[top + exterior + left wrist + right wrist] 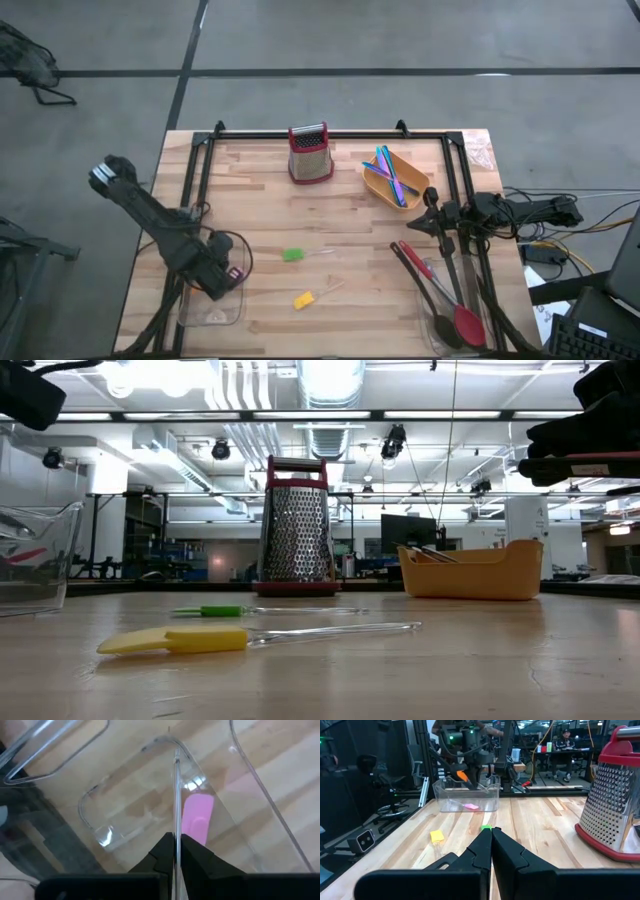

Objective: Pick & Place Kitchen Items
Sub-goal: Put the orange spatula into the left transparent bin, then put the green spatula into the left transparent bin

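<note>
My left gripper [228, 280] hangs over a clear container [210, 308] at the table's near left, shut on a clear-handled piece with an orange head [462, 776]. A pink piece [197, 817] lies flat on the container's floor. A green piece [292, 255] and a yellow piece [303, 299], each with a clear handle, lie flat on the table's middle. Black spoons [425, 280] and a red-headed spoon [468, 322] lie at the near right. My right gripper [491, 837] waits shut and level at the right edge. My left gripper pinches the piece's thin clear handle [176, 827] between its two fingers, from above, pointing down. The handle runs on past the fingertips down into the container, toward its corner [172, 742]. The orange head shows beside the gripper. I cannot tell whether the handle's end touches the container.
A red box grater [310, 155] stands at the far middle. Beside it an orange bowl [385, 190] holds thin coloured sticks. A black frame [200, 160] runs along the table's left, far and right edges. Bare wood lies between the loose pieces and the grater.
</note>
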Tool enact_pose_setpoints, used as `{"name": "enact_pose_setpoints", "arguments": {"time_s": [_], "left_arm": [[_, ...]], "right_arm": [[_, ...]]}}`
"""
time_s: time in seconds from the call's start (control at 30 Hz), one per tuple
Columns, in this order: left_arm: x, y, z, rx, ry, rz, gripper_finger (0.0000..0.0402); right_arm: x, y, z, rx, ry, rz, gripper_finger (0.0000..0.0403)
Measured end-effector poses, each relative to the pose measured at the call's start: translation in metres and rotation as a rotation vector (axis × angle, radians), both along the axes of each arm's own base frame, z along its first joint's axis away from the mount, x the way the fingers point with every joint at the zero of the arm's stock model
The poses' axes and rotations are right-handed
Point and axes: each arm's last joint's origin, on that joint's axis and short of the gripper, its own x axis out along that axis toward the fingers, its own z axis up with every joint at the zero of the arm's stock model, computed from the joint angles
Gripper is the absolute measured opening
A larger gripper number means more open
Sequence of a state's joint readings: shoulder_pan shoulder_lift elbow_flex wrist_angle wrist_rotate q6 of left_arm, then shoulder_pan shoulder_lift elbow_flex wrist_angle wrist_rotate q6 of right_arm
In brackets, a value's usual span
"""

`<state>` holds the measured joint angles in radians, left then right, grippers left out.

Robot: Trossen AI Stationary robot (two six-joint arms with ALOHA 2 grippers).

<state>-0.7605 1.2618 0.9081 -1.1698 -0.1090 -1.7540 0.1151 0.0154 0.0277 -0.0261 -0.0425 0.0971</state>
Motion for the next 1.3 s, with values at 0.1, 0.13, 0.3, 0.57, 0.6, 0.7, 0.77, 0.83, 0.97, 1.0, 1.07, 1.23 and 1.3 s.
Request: {"name": "enact_pose_setpoints", "arguments": {"time_s": [0.1,0.13,0.3,0.57,0.6,0.7,0.77,0.83,0.97,1.0,1.07,1.23,1.3], "left_arm": [[0.002,-0.002,-0.004,0.024,0.007,0.003,0.0028],[0.003,-0.002,-0.005,0.031,0.010,-0.002,0.0028],[0.006,-0.005,-0.010,0.047,0.021,-0.004,0.0028],[0.011,-0.010,-0.017,0.055,0.024,0.011,0.0028],[0.011,-0.010,-0.017,0.055,0.025,0.018,0.0029],[0.011,-0.009,-0.017,0.059,0.022,0.023,0.0043],[0.011,-0.009,-0.017,0.062,0.021,0.023,0.0060],[0.011,-0.009,-0.017,0.068,0.026,0.023,0.0083],[0.011,-0.009,-0.017,0.074,0.024,0.018,0.0136],[0.011,-0.009,-0.017,0.077,0.022,0.009,0.0149],[0.011,-0.009,-0.017,0.077,0.022,-0.011,0.0171],[0.015,-0.011,-0.005,0.070,-0.023,-0.081,0.0193],[0.017,-0.011,0.004,0.072,-0.065,-0.101,0.0193]], "right_arm": [[0.000,0.000,0.000,0.000,0.000,0.000,0.0009],[0.000,0.000,0.000,0.000,0.000,0.000,0.0009],[0.000,0.000,0.000,0.000,0.000,0.000,0.0009],[0.000,0.000,0.000,0.000,0.000,0.000,0.0009],[0.000,0.000,0.000,0.000,0.000,0.000,0.0009],[0.000,0.000,0.000,0.000,0.000,0.000,0.0009],[0.000,0.000,0.000,0.000,0.000,0.000,0.0009],[0.000,0.000,0.000,0.000,0.000,0.000,0.0009],[0.000,0.000,0.000,0.000,0.000,0.000,0.0009],[0.000,0.000,0.000,0.000,0.000,0.000,0.0009],[0.000,0.000,0.000,0.000,0.000,0.000,0.0009],[0.000,0.000,0.000,0.000,0.000,0.000,0.0009],[0.000,0.000,0.000,0.000,0.000,0.000,0.0009]]}}
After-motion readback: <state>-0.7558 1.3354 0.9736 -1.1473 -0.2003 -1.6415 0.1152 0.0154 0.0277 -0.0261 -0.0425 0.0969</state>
